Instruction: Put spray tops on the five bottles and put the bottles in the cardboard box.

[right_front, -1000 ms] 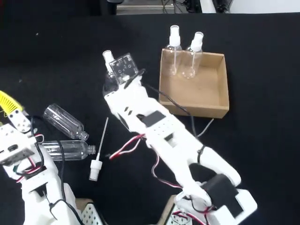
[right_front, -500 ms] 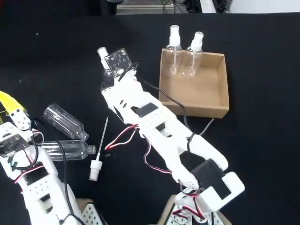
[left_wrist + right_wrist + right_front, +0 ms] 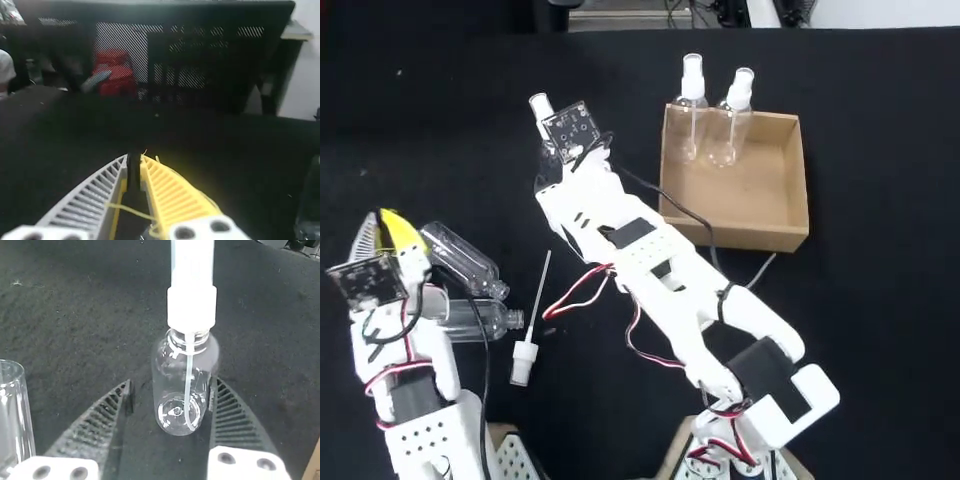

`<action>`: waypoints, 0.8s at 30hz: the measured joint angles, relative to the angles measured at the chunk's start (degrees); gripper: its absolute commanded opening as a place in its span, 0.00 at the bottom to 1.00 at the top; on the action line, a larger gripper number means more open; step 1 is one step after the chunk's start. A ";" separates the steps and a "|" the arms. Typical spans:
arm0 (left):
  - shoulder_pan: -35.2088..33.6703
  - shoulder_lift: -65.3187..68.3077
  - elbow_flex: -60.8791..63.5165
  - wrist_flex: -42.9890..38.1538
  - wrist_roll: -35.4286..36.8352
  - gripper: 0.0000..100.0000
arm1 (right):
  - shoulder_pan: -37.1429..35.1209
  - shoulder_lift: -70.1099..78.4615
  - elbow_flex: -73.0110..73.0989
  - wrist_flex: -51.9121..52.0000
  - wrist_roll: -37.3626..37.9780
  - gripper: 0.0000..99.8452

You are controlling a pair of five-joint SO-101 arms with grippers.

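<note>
Where right gripper (image 3: 171,384) straddles it, bottle (image 3: 186,365) stands upright.

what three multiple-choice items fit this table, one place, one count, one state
1. The loose white spray top lies: A in the box, B in a gripper, C on the black table.
2. Clear capped bottles standing in the brown cardboard box: A one, B two, C four.
3. The right gripper is: A open around a capped bottle, B shut on a spray top, C inside the box.
C: it lies beside two capless bottles. B: two stand at the far wall. A: fingers flank the bottle.
</note>
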 measured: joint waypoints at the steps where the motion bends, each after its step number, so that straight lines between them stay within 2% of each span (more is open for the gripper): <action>1: 0.70 0.35 0.00 0.44 0.00 0.04 | 0.00 0.00 0.26 0.00 0.00 0.21; 14: 2.02 0.70 0.00 0.97 0.00 0.04 | 0.44 -2.73 3.25 0.00 -0.44 0.22; 19: 2.02 0.70 0.00 1.05 0.00 0.04 | 2.73 -2.73 3.25 0.00 -7.12 0.35; 21: 3.52 0.70 0.00 2.55 0.00 0.04 | 3.08 -2.73 3.43 0.00 -10.11 0.36; 24: 5.98 0.70 0.00 6.07 0.00 0.04 | 3.16 -2.73 3.60 0.44 -10.64 0.36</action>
